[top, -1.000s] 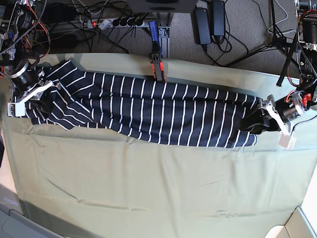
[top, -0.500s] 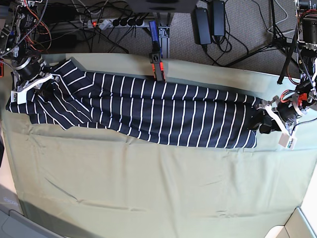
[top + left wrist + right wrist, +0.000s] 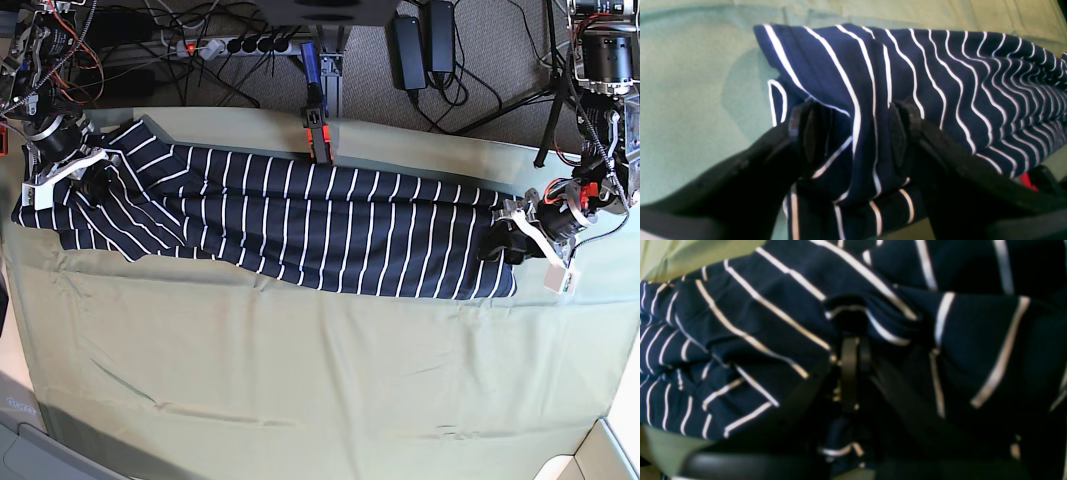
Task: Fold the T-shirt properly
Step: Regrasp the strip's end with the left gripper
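The table is covered by one pale green cloth, which gives the garment a plain, smooth bed to be worked on. Across its far half lies the single T-shirt, navy with thin white stripes, already doubled into one long band running from side to side. It appears stretched out this way so that each end can be taken by an arm and the band folded over on itself, which is probably the step in hand.

Two arms work it, one at each end. The left hand, at the band's end on the base view's right, has its fingers standing wide apart over a thick bunch of layered hem; they have not yet closed on the fabric, so it seems to be about to grip the T-shirt. The right hand, at the opposite end, has its fingers pinched tightly together on a fold of the striped cloth, seen close in the right wrist view.

Behind the table's far edge one orange clamp is fixed near the middle.
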`<state>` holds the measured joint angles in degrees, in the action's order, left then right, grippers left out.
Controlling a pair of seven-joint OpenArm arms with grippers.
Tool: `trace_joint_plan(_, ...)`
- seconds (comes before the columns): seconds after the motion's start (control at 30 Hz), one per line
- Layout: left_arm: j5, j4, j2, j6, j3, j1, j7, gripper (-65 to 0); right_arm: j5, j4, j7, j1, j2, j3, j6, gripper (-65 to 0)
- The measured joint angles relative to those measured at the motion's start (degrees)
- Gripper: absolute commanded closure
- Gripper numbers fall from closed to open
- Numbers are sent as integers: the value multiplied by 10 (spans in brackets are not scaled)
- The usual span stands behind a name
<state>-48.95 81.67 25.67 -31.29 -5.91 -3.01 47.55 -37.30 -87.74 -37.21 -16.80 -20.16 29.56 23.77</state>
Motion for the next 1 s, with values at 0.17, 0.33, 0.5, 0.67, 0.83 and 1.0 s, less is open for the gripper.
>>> trace_joint_plan(0.17, 38, -3, -1, 28, -9, 0, -16, -356, -6, 0, -1, 0, 0, 0, 0, 0)
trace_joint_plan(0.33, 37, -27, -1, 28, -23, 0, -22, -356, -6, 0, -1, 0, 0, 0, 0, 0)
trace_joint_plan(0.5, 13, -40, -1, 30, -24, -3, -27, -356, -9, 0, -1, 0, 0, 0, 0, 0)
trace_joint_plan(0.67, -3, -40, -17, 30, -27, -5, -21, -356, -26, 0, -2, 0, 0, 0, 0, 0)
trace_joint_plan(0.83, -16, -40, -42, 25, -28, -4, -11, -356, -30, 0, -3, 0, 0, 0, 0, 0)
trace_joint_plan(1.0, -19, -40, -54, 24, -28, -3, -11, -356, -30, 0, -3, 0, 0, 0, 0, 0)
